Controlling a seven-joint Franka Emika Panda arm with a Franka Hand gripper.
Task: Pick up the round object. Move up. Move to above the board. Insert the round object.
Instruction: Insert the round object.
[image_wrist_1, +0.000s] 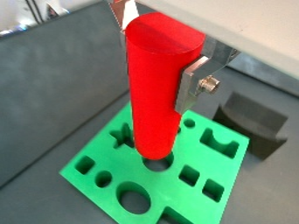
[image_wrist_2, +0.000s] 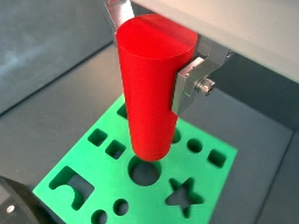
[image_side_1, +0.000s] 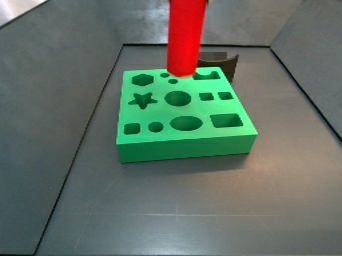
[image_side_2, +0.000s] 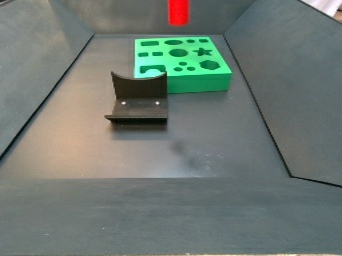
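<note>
The round object is a tall red cylinder, held upright between the silver fingers of my gripper. The gripper is shut on its upper part, as both wrist views show. The board, a thick green block with shaped holes, lies right below. The peg's lower end hangs over a round hole in the middle of the board. In the side views the peg hangs a little above the board. The gripper is out of view there.
The dark fixture stands on the dark floor beside the board, also seen in a side view and a wrist view. Sloping grey walls enclose the floor on all sides.
</note>
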